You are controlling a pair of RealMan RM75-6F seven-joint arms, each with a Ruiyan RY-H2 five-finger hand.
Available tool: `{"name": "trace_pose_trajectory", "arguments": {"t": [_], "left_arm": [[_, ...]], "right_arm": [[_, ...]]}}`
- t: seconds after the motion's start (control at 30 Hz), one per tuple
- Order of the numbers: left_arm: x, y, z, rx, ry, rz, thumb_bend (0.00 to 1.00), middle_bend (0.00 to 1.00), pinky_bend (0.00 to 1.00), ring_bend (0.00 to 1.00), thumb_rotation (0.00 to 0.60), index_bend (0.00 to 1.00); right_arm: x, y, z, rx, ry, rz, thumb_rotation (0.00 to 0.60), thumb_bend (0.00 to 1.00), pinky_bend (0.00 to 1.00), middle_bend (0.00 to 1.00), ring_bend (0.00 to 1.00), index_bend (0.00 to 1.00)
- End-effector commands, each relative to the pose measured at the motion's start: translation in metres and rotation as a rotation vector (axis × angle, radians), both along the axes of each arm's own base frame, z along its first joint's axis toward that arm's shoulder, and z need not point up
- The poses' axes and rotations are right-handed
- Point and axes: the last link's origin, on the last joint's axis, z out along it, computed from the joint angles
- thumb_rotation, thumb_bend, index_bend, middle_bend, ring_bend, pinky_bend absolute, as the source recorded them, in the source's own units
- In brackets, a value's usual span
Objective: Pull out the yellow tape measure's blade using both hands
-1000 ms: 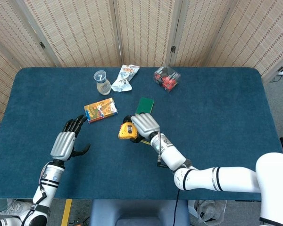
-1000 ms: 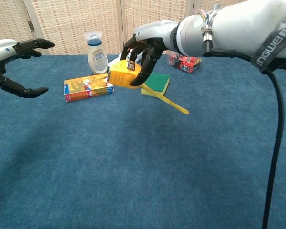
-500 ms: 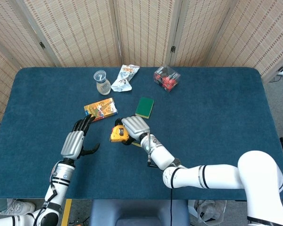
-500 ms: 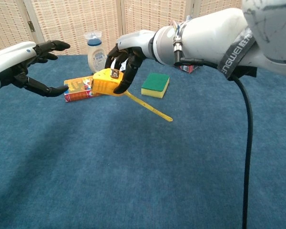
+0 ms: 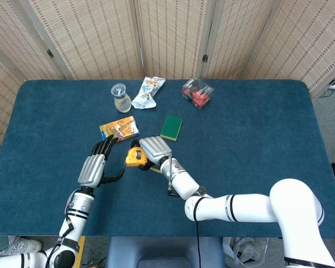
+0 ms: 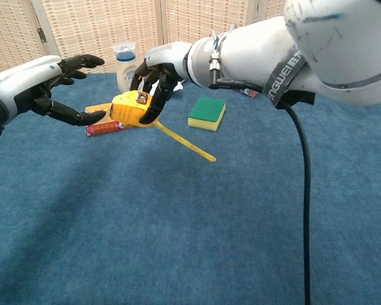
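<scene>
Both arms are clad in smooth white shells, jointed by black rings with thin silver bands. The left hand [image 5: 94, 169] and the right hand [image 5: 154, 148] are backed by ribbed silver-grey plates, and their fingers [image 6: 68, 114] are made of glossy black segments. A grey strap printed with pale lettering is wrapped around the right forearm [image 6: 286, 47] in the chest view, and a black cable [image 6: 305, 210] is hung down from it. A thinner black cable is seen along the right wrist in the head view.

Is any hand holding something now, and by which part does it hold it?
The right hand grips the yellow tape measure by its case, from above; the blade hangs free. The left hand is open and holds nothing.
</scene>
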Motion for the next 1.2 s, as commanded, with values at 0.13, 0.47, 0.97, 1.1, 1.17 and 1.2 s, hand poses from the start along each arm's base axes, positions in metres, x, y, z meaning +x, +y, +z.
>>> {"name": "trace_pose_trajectory", "arguments": {"t": [0.13, 0.47, 0.97, 1.1, 1.17, 1.2], "left_arm": [[0.002, 0.002, -0.001, 0.016, 0.001, 0.001, 0.37, 0.0, 0.0, 0.0, 0.535, 0.0], [0.005, 0.001, -0.007, 0.004, 0.01, 0.001, 0.37, 0.0, 0.0, 0.0, 0.535, 0.0], [0.008, 0.002, -0.01, 0.013, 0.034, 0.0, 0.37, 0.0, 0.0, 0.0, 0.536, 0.0], [0.007, 0.002, -0.012, 0.014, 0.05, 0.004, 0.37, 0.0, 0.0, 0.0, 0.535, 0.0], [0.007, 0.002, -0.012, 0.014, 0.049, 0.006, 0.37, 0.0, 0.0, 0.0, 0.537, 0.0], [0.007, 0.003, -0.012, 0.016, 0.052, 0.007, 0.37, 0.0, 0.0, 0.0, 0.538, 0.0]], "right_arm": [[0.001, -0.001, -0.003, 0.007, -0.013, -0.016, 0.6, 0.3, 0.21, 0.47, 0.41, 0.56], [0.004, -0.004, -0.006, 0.004, -0.037, -0.039, 0.6, 0.3, 0.21, 0.47, 0.41, 0.56], [0.006, 0.0, -0.013, 0.022, -0.04, -0.031, 0.6, 0.3, 0.21, 0.47, 0.41, 0.56], [0.004, 0.0, -0.012, 0.025, -0.035, -0.028, 0.6, 0.3, 0.21, 0.47, 0.41, 0.57], [0.003, -0.001, -0.012, 0.023, -0.033, -0.027, 0.6, 0.3, 0.21, 0.47, 0.41, 0.57], [0.002, -0.001, -0.012, 0.024, -0.034, -0.026, 0.6, 0.3, 0.21, 0.47, 0.41, 0.57]]}}
